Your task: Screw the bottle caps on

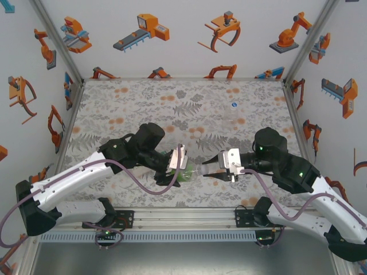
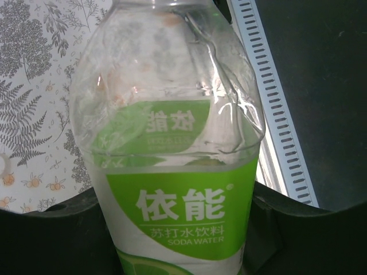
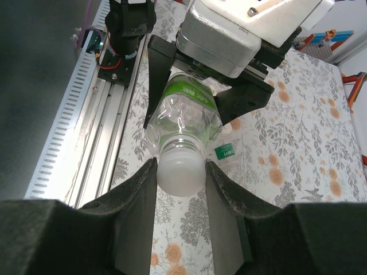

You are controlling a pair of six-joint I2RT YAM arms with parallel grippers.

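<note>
**Top view.**
- Left gripper (image 1: 181, 169): closed on the bottle (image 1: 185, 173), at 6 o'clock on the mat (image 1: 189, 103), lifted off it.
- Bottle: lies sideways, neck pointing to 3 o'clock.
- Right gripper (image 1: 209, 170): at the bottle's 3 o'clock, fingers meeting the neck end.
- You can make out the cap from here.

**Left wrist view.**
- Bottle (image 2: 178, 172): clear, with a green-and-white label, clamped at the label between dark pads (image 2: 51, 240) at 7 and 5 o'clock.
- Wall above the label: dented and creased.
- Rail (image 2: 275, 114): runs from 12 to 4 o'clock behind it.

**Right wrist view.**
- Cap (image 3: 181, 171): whitish, seated on the neck at centre frame, pinched between the right gripper's two fingers (image 3: 135, 195) at its 9 and 3 o'clock.
- Bottle body (image 3: 183, 117): runs off to 12 o'clock into the left gripper's jaws.

**Hazards, as judged.**
- Cross-threading: if your cap axis sits off the neck axis, the thread will bind or skip.
- Bottle spin: the thin wall already buckles, so turning torque may rotate it inside the left grip and leave the cap loose.
- Pad slip: the cap is smooth and may slide between the fingers.
- Over-squeeze: a harder clamp would crush the wall further.
</note>
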